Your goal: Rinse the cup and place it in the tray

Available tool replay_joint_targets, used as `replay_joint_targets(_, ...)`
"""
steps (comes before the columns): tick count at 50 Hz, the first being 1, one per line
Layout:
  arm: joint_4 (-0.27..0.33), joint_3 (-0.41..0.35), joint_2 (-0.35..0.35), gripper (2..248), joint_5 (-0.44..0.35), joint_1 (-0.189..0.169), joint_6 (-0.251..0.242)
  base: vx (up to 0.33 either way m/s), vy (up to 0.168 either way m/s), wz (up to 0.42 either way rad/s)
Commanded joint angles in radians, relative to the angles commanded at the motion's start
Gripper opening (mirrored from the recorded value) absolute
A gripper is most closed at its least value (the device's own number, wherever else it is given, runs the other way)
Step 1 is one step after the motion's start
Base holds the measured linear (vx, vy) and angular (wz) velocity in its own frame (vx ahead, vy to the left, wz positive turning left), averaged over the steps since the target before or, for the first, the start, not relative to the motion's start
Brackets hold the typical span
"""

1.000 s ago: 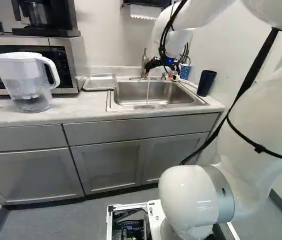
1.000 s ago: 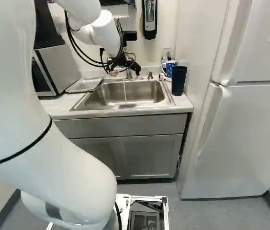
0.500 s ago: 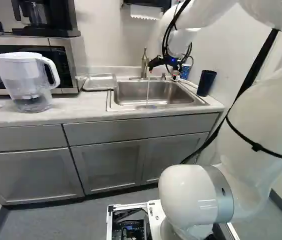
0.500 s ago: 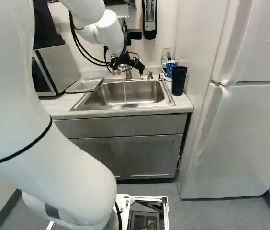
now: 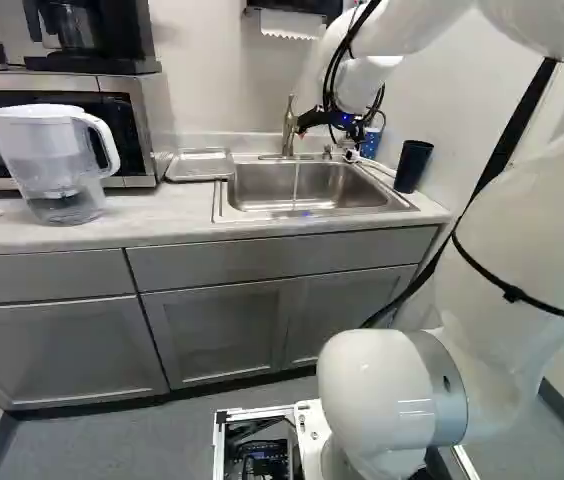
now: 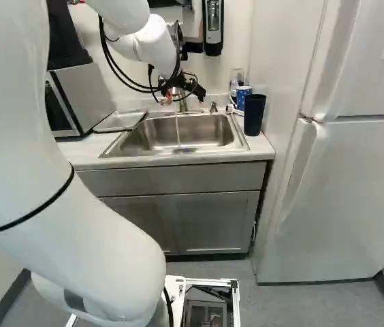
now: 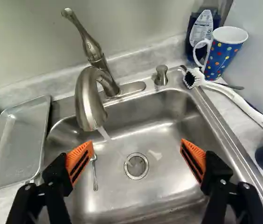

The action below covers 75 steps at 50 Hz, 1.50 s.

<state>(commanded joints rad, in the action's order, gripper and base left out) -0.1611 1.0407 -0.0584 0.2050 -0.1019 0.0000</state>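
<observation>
Your gripper (image 6: 182,100) hangs over the sink (image 6: 132,142) with its two fingers wide apart, nothing between their orange pads (image 7: 79,160). In the basin below you, a small metal utensil (image 7: 94,174) lies near the drain (image 7: 136,166). The dark cup (image 6: 254,114) stands on the counter beside the sink; across the basin from it, you have the metal tray (image 7: 19,140). The brush (image 7: 236,100) lies by the sink's corner. Farther back, water runs from the faucet (image 7: 87,102), and your spotted cup (image 7: 222,53) stands upright just ahead of a bottle (image 7: 200,29).
</observation>
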Motion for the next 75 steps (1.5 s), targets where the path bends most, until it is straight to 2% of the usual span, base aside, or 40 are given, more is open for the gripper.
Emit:
replay_joint_targets(57, -0.145, 0.002, 0.002, 247, -0.146, -0.011, -0.002, 0.0, 0.0, 0.0)
replay_joint_targets(64, -0.17, 0.001, 0.001, 247, -0.163, -0.014, -0.049, 0.0, 0.0, 0.0)
replay_joint_targets(75, -0.209, -0.013, -0.013, 247, -0.191, -0.033, -0.158, 0.0, 0.0, 0.0)
